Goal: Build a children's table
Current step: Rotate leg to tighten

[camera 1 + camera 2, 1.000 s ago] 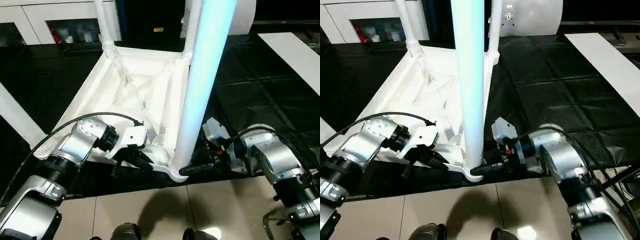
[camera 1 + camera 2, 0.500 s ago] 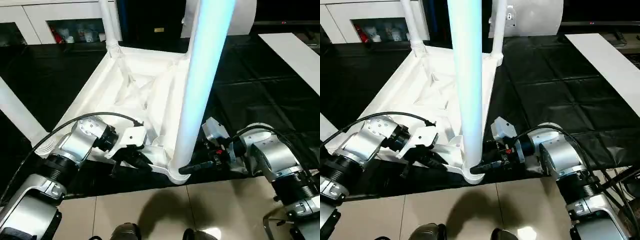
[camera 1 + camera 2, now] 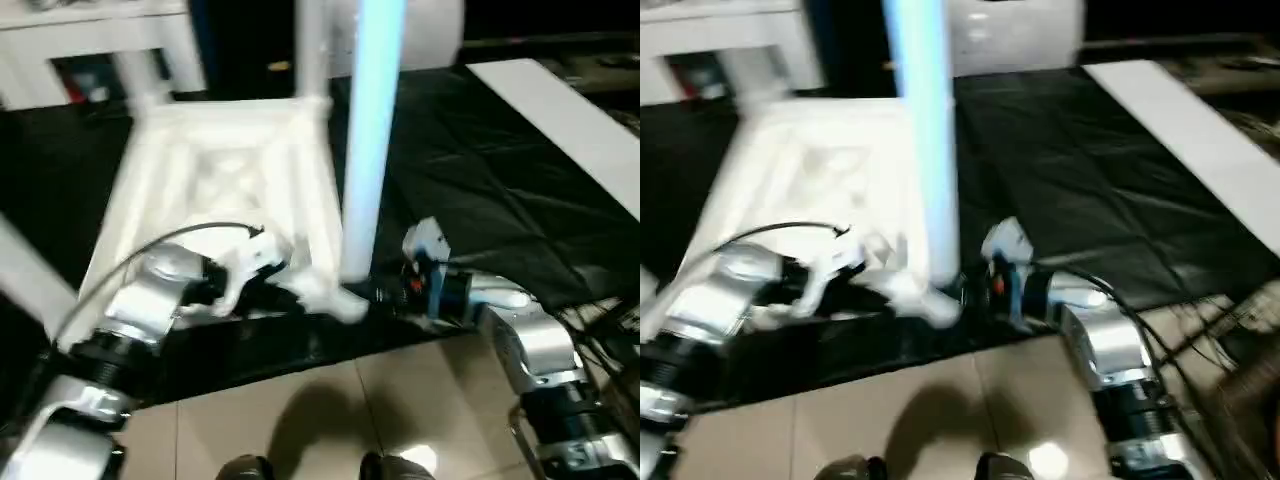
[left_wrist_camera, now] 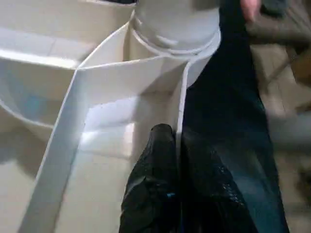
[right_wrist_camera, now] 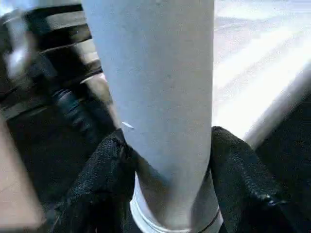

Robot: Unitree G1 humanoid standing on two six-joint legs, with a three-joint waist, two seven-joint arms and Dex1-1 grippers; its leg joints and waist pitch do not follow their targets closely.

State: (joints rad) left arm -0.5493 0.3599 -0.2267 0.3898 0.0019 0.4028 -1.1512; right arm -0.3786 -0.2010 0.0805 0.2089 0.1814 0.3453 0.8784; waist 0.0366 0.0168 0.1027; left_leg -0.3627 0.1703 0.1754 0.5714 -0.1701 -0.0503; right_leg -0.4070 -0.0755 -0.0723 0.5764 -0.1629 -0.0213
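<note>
White tabletop (image 3: 215, 180); four upright legs (image 3: 365, 140).

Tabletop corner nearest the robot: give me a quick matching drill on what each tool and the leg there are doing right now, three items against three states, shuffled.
Column one:
1. left tool
2. right tool
3. near leg

Column two:
A. stands upright in the corner socket of the upturned tabletop
B. one finger on each side of the tube, just above its base
C. pinched shut on the thin side wall of the tabletop

Pairs: 1-C, 2-B, 3-A
</note>
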